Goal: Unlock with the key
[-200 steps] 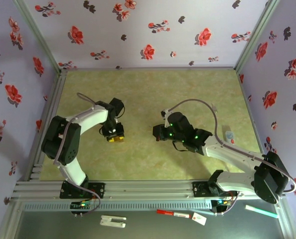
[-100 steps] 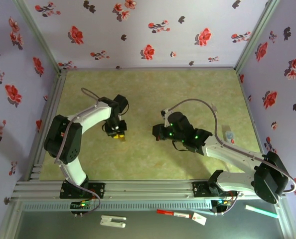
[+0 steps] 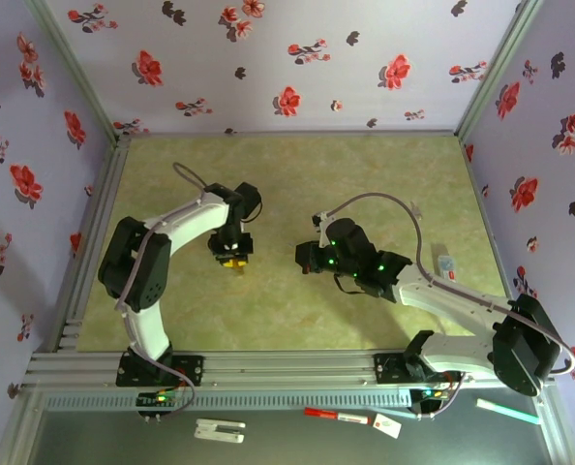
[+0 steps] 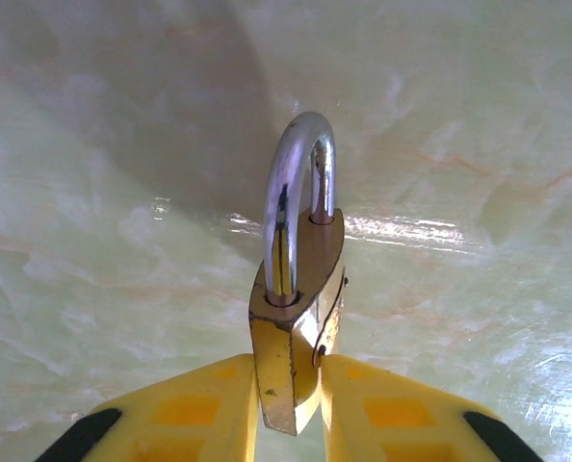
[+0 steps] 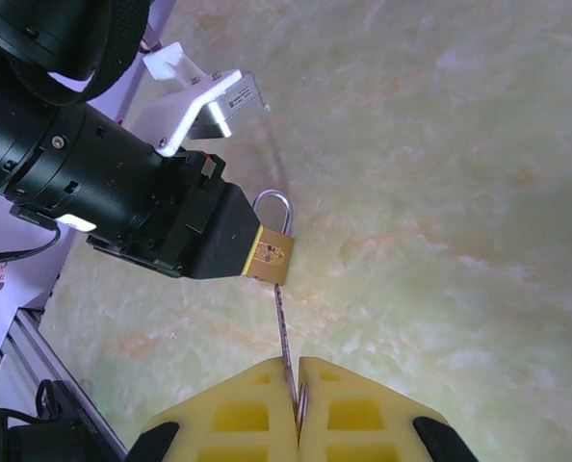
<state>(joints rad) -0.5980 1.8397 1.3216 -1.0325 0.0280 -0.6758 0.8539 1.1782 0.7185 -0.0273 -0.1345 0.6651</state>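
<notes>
In the top view, the left gripper [image 3: 231, 257] hangs a little left of the centre of the frame, over the green marbled tabletop [image 3: 297, 174]. The right gripper [image 3: 307, 260] is just right of the centre and points toward the left one, with a short gap between them.

In the left wrist view, the brass padlock [image 4: 294, 322] stands in the lower middle of the frame. The yellow jaws of the left gripper are clamped on its two flat sides. Its silver shackle [image 4: 301, 178] points up in the frame, away from the jaws, and both of its ends sit in the brass body. The padlock is held above the tabletop; I cannot tell if it touches it.

In the right wrist view, the yellow jaws of the right gripper are pressed together at the bottom middle of the frame, and they pinch the key [image 5: 284, 337]. The thin blade goes up from them and leans slightly to the left. Its tip reaches the lower edge of the padlock, which sits near the centre of this frame at the end of the black left gripper. I cannot tell if the tip is inside the keyhole or only at it.

On the right part of the tabletop, in the top view, lies a small pale-blue object [image 3: 445, 263], well apart from both grippers. A red marker [image 3: 331, 416] lies on the grey strip at the bottom edge.
</notes>
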